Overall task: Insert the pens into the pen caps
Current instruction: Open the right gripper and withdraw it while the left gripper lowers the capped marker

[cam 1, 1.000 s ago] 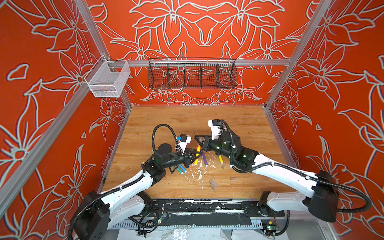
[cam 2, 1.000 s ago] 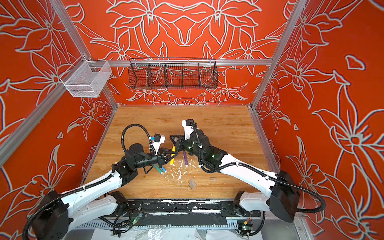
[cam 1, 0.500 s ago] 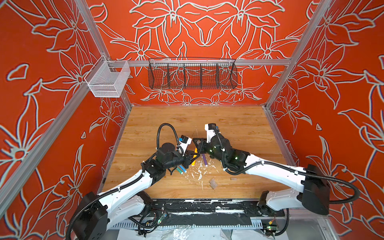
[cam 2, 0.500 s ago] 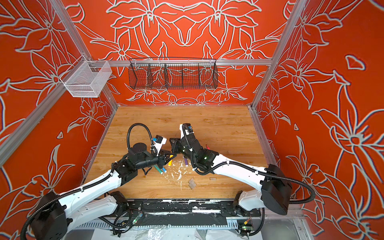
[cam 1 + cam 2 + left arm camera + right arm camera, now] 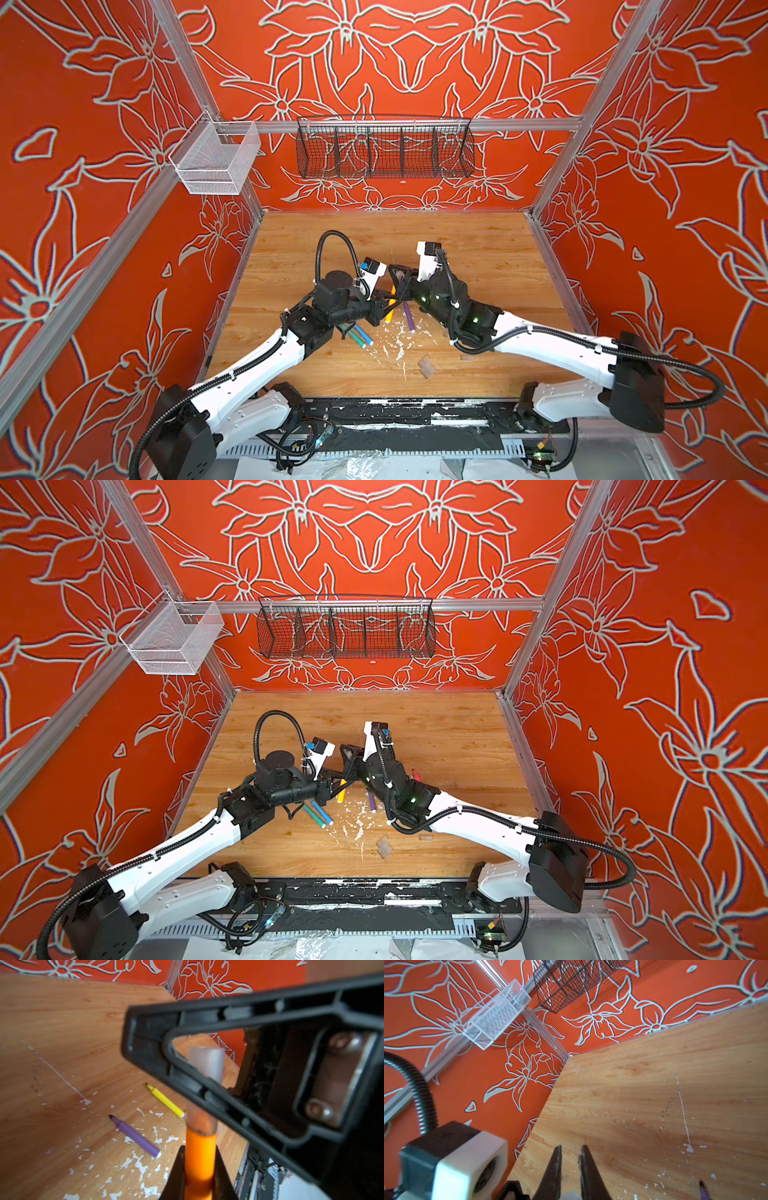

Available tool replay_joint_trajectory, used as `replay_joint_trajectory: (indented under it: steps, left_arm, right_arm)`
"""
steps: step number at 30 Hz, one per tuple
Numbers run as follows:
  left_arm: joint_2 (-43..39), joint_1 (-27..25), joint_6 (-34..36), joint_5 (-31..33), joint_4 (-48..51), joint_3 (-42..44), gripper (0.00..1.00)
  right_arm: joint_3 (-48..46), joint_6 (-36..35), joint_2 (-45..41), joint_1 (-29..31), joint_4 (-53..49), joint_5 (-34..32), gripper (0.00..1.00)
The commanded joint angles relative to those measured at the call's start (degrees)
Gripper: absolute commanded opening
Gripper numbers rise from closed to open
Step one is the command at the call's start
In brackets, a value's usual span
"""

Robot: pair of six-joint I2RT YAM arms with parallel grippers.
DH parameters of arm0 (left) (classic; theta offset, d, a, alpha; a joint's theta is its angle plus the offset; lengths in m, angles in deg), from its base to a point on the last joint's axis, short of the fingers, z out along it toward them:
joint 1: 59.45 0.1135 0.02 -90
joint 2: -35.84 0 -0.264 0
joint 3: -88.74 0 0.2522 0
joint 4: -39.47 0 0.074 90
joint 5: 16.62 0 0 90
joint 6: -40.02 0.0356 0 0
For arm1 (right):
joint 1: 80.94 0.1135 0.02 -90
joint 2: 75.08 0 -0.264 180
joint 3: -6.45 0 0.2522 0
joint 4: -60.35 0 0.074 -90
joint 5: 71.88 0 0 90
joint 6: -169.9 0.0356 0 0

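Observation:
My left gripper [image 5: 199, 1148] is shut on the orange pen [image 5: 200, 1159], which points away from the camera. A clear pen cap [image 5: 206, 1064] sits over the pen's tip, and my right gripper [image 5: 571, 1147] is shut on that cap [image 5: 570, 1195] well back between its jaws. In both top views the two grippers [image 5: 380, 307] [image 5: 397, 286] meet at mid-table above the orange pen [image 5: 340, 789]. The purple pen [image 5: 136, 1137], the yellow pen [image 5: 165, 1100], the green pen [image 5: 353, 336] and the blue pen [image 5: 363, 336] lie on the wood. A pink-red pen [image 5: 415, 775] peeks from behind my right arm.
A clump of clear caps [image 5: 427, 368] lies near the front of the table, with one more cap [image 5: 424, 837] beside my right arm. White paint flecks [image 5: 399, 345] dot the wood. A black wire basket [image 5: 384, 147] and a white mesh bin [image 5: 216, 160] hang on the walls.
My right gripper has stayed about in place with the cap while my left gripper has moved slightly toward the back of the table with the orange pen. The cap and the pen tip have come together.

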Motion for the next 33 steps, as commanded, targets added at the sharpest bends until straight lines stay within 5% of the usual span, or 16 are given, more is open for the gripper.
replay_joint_trajectory:
  steps: [1, 12, 16, 18, 22, 27, 33]
  left_arm:
    - [1.74, 9.55, -10.84, 5.68, -23.17, -4.99, 0.0]
    - [2.03, 10.57, -1.45, 14.57, -15.76, -8.57, 0.0]
    - [0.57, 10.57, -7.73, 23.32, -14.14, -4.44, 0.0]
    - [-0.62, 10.57, -12.88, 23.93, -14.98, -1.09, 0.0]
    - [-2.09, 10.57, -20.01, 23.44, -10.5, 4.04, 0.0]
    - [-1.54, 10.57, -22.42, 27.8, 0.52, 8.52, 0.0]
    - [4.02, 11.44, -17.74, 25.94, 0.2, 8.57, 0.0]
  right_arm:
    - [-5.69, 0.92, 0.98, 8.9, -5.46, 14.94, 0.0]
    - [-6.79, 3.74, 1.76, 13.36, 2.07, 17.88, 0.0]
    - [-4.38, 2.64, 0.22, 12.95, -3.17, 12.75, 0.01]
    - [-2.6, 1.27, -1.06, 11.87, -6.68, 10.17, 0.3]
    - [-2.81, -1.07, -6.77, 8.2, -11.91, 2.52, 0.57]
    - [-9.8, -3.12, -16.74, 0.6, -16.39, -5.21, 0.76]
    - [-12.44, -7.94, -24.67, -7.72, -27.48, -8.52, 0.83]
